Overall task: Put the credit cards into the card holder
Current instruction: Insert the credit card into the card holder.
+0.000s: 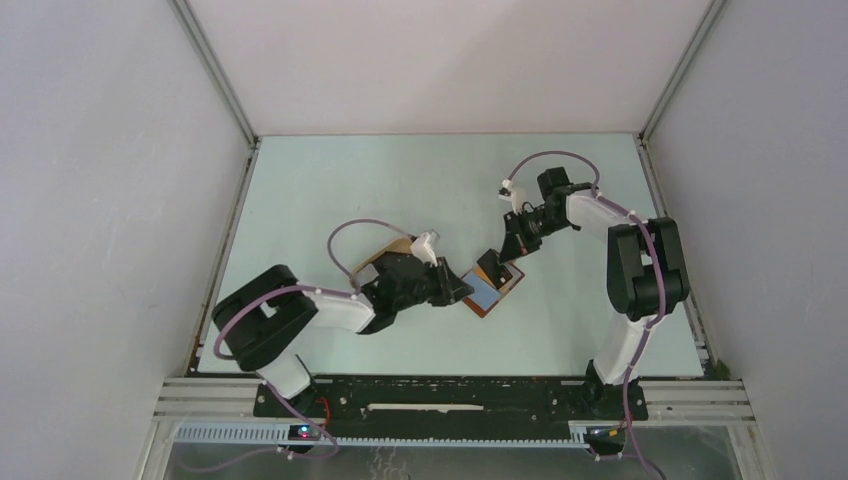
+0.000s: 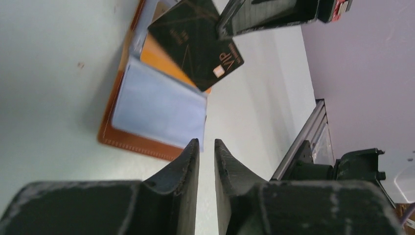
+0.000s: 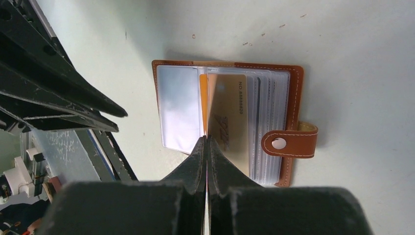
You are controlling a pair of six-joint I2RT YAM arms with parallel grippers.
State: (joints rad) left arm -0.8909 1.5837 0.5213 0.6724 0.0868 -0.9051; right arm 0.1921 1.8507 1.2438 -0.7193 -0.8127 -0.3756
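The card holder point(image 1: 492, 292) lies open on the table, brown leather point(image 3: 296, 93) with clear sleeves and a snap strap. An orange card point(image 3: 202, 98) sits in one sleeve, and a gold card face point(image 3: 227, 115) shows beside it. My right gripper point(image 1: 512, 252) is shut on a black credit card point(image 2: 195, 39), which hangs tilted with its lower corner over the open sleeves. In the right wrist view that card is edge-on between the jaws point(image 3: 206, 138). My left gripper point(image 2: 206, 142) stands narrowly open and holds nothing, its tips at the holder's near edge point(image 2: 132, 141).
A tan object point(image 1: 378, 260) lies partly hidden under my left arm. White enclosure walls ring the pale green table point(image 1: 400, 190). A metal rail point(image 2: 303, 142) runs along the table's edge.
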